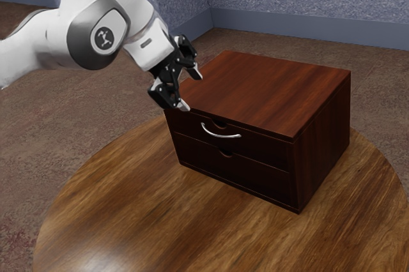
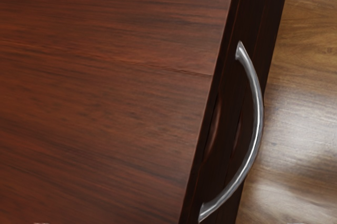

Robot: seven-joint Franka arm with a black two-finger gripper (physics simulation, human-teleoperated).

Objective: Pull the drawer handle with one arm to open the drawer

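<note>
While near handle [image 1: 220,133], gripper [image 1: 186,88] spread, empty.

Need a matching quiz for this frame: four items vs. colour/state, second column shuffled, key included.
Items:
1. gripper
2. handle
3. cabinet
4. table

Descriptions:
A. round, light brown wood
B. silver, curved bar
C. black, open, above the cabinet's front corner
D. dark reddish wood, box-shaped

Pairs: 1-C, 2-B, 3-D, 4-A
</note>
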